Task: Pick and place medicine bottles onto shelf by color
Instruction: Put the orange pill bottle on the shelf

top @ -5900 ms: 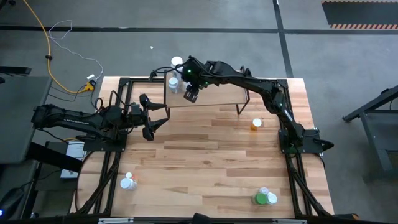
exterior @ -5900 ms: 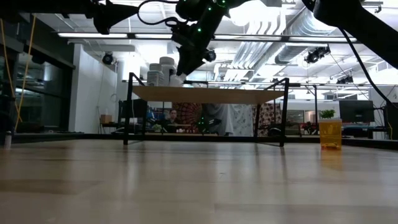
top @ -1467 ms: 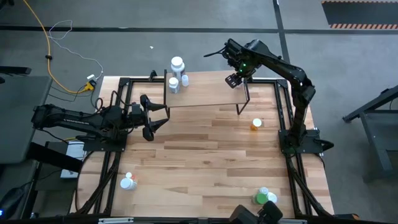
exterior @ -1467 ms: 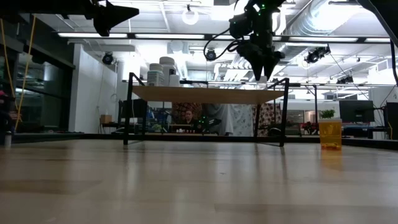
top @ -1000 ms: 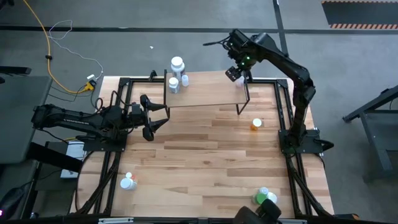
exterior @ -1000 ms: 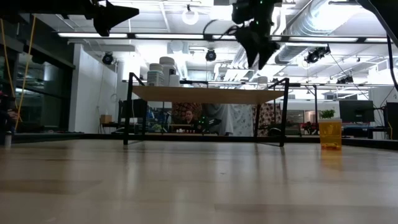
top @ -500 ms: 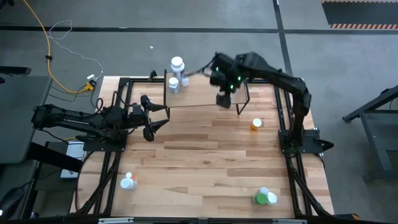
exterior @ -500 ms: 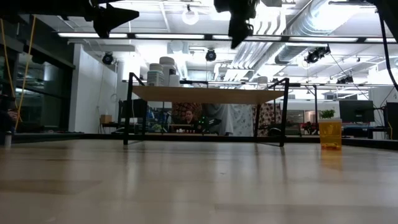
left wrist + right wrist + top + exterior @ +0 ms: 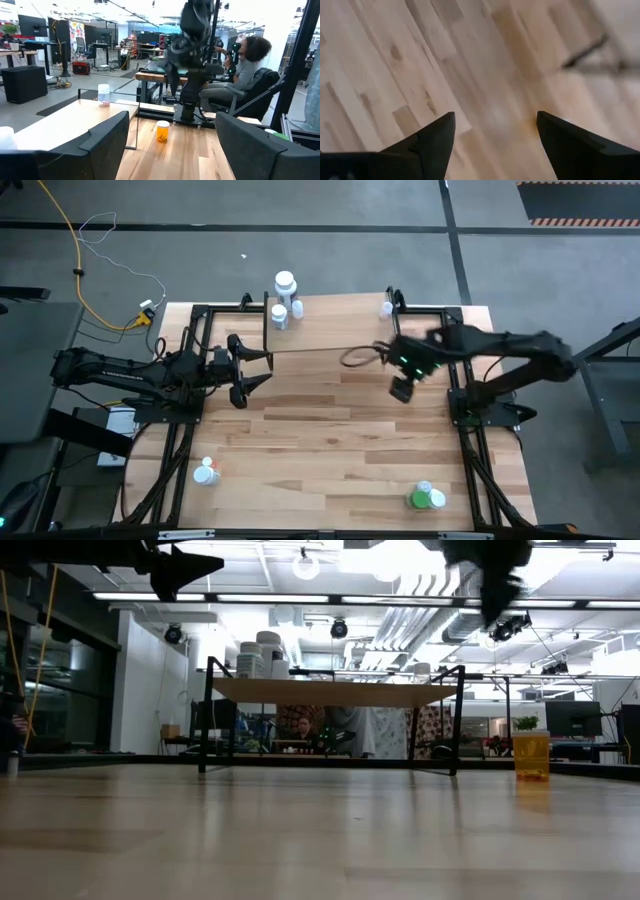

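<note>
The right gripper (image 9: 401, 389) is hanging over the table (image 9: 330, 450) just in front of the shelf (image 9: 330, 325), fingers spread wide and holding nothing; in its own wrist view only bare planks are showing between the two fingers (image 9: 432, 135). The orange bottle (image 9: 162, 131) is standing on the table near the shelf's right front leg, hidden under the right arm in the high view but plain in the left wrist view and at the right of the low view (image 9: 530, 755).

Four white bottles are standing on the shelf: three at its left rear corner (image 9: 282, 298) and one at its right rear corner (image 9: 386, 308). A white bottle with a red top (image 9: 205, 472) is lying near the table's front left edge, and the green bottle (image 9: 420, 499), with a white one touching it, is at the front right.

The left gripper (image 9: 243, 371) is waiting over the table's left side, jaws apart and empty, as its wrist view (image 9: 170, 145) is confirming.

Judged from this layout, the step in hand is the approach to a fresh pick, most likely the orange bottle. The next move is calling for centring the spread fingers over that bottle, descending around its body below the cap, closing, and carrying it to a free stretch of shelf apart from the white ones.
</note>
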Motion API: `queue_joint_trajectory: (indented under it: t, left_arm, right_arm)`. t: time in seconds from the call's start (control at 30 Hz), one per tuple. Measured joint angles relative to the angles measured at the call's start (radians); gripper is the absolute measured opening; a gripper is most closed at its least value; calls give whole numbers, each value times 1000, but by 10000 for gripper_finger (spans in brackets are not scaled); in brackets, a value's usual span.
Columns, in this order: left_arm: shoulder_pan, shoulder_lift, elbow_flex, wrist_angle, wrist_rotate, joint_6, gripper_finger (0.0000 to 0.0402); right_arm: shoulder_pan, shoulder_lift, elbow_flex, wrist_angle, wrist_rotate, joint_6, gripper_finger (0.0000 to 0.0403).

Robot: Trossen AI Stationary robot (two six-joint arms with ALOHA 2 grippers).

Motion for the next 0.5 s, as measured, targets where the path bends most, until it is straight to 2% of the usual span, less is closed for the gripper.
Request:
queue_joint_trajectory:
  t: [0.13, 0.27, 0.5]
  left_arm:
    - [0, 0, 0, 11, 0, 0, 287]
    - [0, 0, 0, 31, 0, 7, 287]
    - [0, 0, 0, 48, 0, 8, 287]
  right_arm:
    - [57, -161, -219, 19, 73, 217, 271]
    - [75, -235, -353, 26, 153, 377, 271]
    - [28, -223, -451, 118, 220, 379, 271]
